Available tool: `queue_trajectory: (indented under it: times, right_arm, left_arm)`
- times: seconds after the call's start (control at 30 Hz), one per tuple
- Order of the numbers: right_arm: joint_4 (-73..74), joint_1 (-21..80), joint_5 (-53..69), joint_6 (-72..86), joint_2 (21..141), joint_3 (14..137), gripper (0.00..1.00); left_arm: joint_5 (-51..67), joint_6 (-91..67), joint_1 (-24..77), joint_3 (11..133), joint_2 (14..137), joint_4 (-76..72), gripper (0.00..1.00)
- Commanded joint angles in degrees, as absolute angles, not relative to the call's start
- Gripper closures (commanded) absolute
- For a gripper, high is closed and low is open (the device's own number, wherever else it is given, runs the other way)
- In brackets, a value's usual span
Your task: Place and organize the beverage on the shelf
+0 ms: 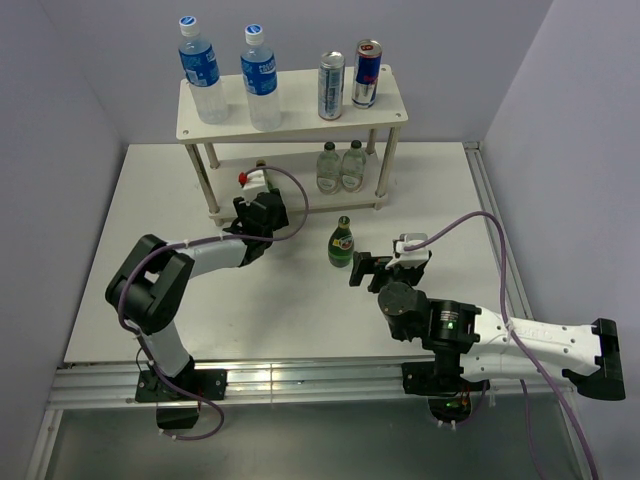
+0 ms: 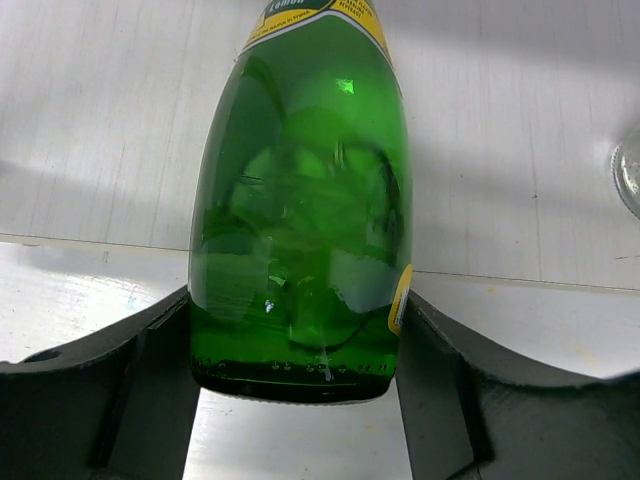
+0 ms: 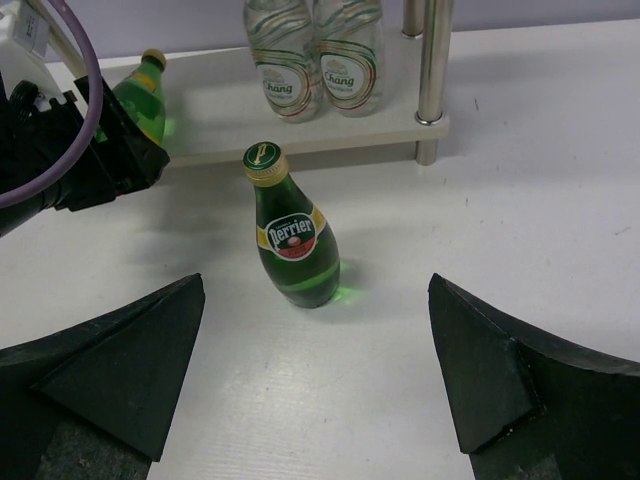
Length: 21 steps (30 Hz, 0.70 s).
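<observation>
Showing what overhead mostly hides, the left wrist view has left fingers (image 2: 110, 390) pinching a green bottle (image 2: 300, 220); right fingers (image 3: 120, 370) spread.

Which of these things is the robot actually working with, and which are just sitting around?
Part of the job:
shelf; held green bottle; standing green bottle.

Just there:
plastic bottles; cans; clear glass bottles on the lower tier; table.
</observation>
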<state>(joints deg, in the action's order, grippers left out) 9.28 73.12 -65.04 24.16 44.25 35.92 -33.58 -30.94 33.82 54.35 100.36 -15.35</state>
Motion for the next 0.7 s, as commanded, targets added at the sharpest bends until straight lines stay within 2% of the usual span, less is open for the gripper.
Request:
queue_trajectory:
  times: [0.0, 0.17, 0.4, 0.67]
  right_arm:
    - [7.6, 72.7, -66.0, 24.6, 43.1, 35.1, 0.00]
    - [7.6, 72.7, -65.8, 25.0, 43.0, 34.9, 0.00]
    - [8.9, 72.8, -66.3, 25.0, 43.1, 35.8, 0.00]
    - [10.3, 72.7, -66.5, 26.0, 40.8, 35.1, 0.00]
  left_arm:
    - [-27.3, -34.3, 34.2, 53.5, 102.1, -7.9, 1.00]
    - [-27.2, -34.7, 34.2, 54.0, 102.0, -5.1, 1.00]
    - [-28.1, -35.5, 34.1, 61.8, 106.6, 4.4, 1.00]
    - [-23.3, -39.5, 35.3, 54.9, 104.2, 3.3, 1.00]
